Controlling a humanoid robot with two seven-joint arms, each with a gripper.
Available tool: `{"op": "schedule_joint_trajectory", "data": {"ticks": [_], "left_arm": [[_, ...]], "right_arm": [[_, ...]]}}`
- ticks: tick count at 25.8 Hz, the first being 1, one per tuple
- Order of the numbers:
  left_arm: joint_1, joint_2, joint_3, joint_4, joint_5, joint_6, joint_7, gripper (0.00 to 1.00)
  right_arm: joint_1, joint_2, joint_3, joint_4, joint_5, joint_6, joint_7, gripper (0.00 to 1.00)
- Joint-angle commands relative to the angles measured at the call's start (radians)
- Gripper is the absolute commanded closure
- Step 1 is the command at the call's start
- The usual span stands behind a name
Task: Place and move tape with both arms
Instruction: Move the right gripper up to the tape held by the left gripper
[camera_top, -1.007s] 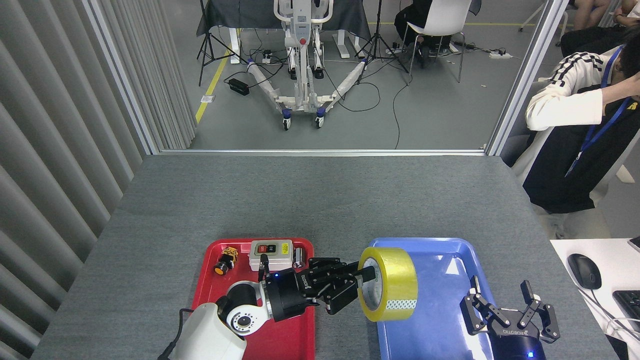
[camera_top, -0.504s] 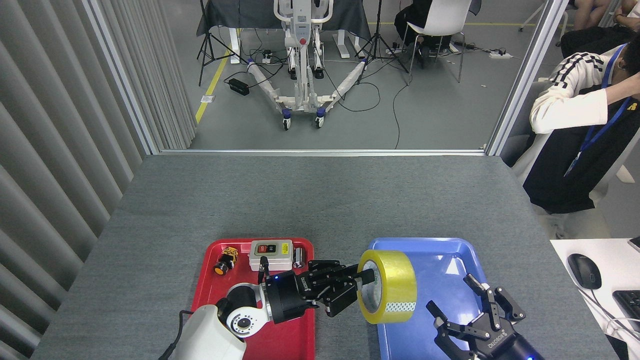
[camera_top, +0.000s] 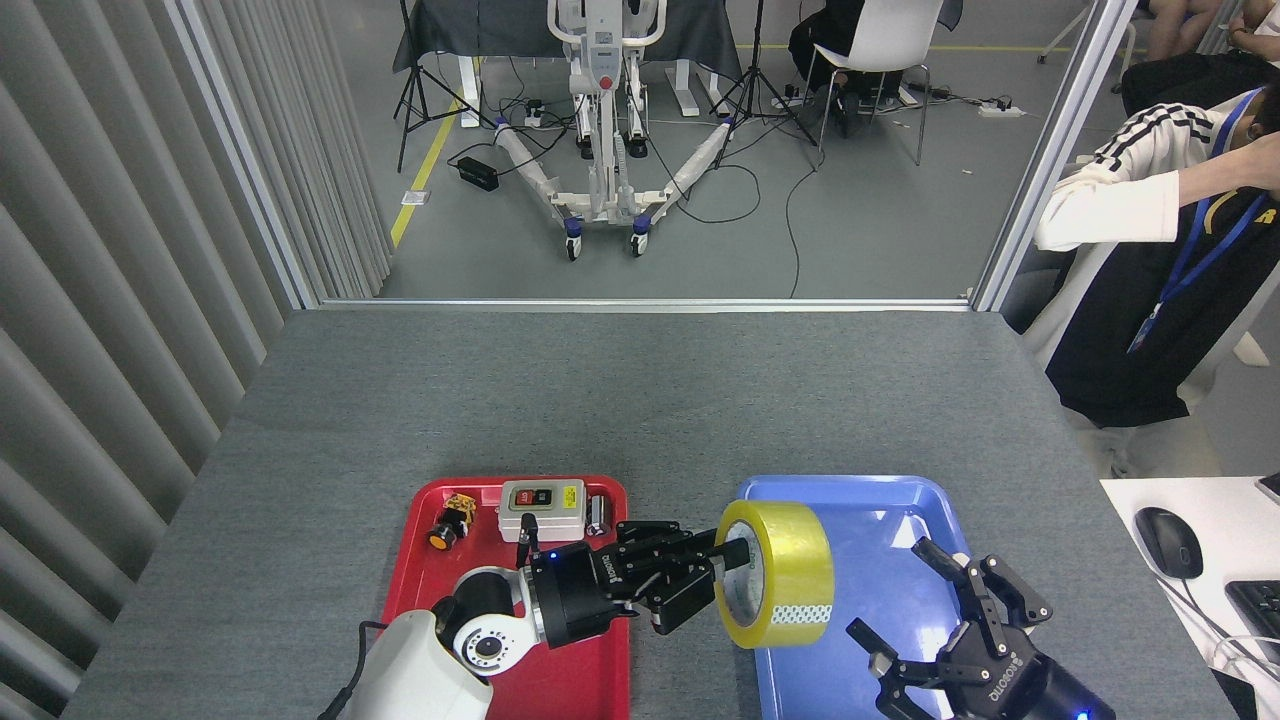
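**Handing the tape across, left tool to right**

Reaching in from the near left, the left arm lies low over the red tray (camera_top: 420, 560), which carries a grey switch box (camera_top: 541, 508) and a small yellow-and-black part (camera_top: 452, 518) at its far end. The left tool (camera_top: 722, 563) points right, its fingers clamped on the tape (camera_top: 778, 573): one black finger sits inside the white core, the others press the near rim. The roll stands on edge, its open face toward the left, over the left edge of the blue tray (camera_top: 900, 520); it hangs well clear of the tray.

To the right, the right tool (camera_top: 925, 610) rises from the near edge with its fingers spread apart and empty, angled toward the roll but not touching it.

This looks like mid-handover. The next move likely calls for the right tool to close in around the roll's free right side before the left lets go.
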Motion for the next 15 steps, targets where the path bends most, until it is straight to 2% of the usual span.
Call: {"op": "schedule_joint_trajectory", "data": {"ticks": [1,4,12,15], "left_arm": [[0.0,-0.001,0.0,0.001,0.0,0.0,0.002,1.0],[0.0,-0.002,0.0,0.001,0.0,0.0,0.0,1.0],[0.02,-0.002,-0.026,-0.012,0.0,0.0,0.003,1.0],[0.026,-0.002,-0.032,-0.014,0.0,0.0,0.005,1.0]], "right_arm": [[0.006,-0.039,0.056,-0.021,-0.014,0.0,-0.007,0.01],[0.008,-0.056,0.104,-0.023,-0.014,0.0,-0.007,0.01],[-0.005,-0.053,0.162,-0.026,-0.013,0.0,-0.007,0.01],[-0.009,-0.046,0.213,-0.024,-0.01,0.0,-0.007,0.05]]}}
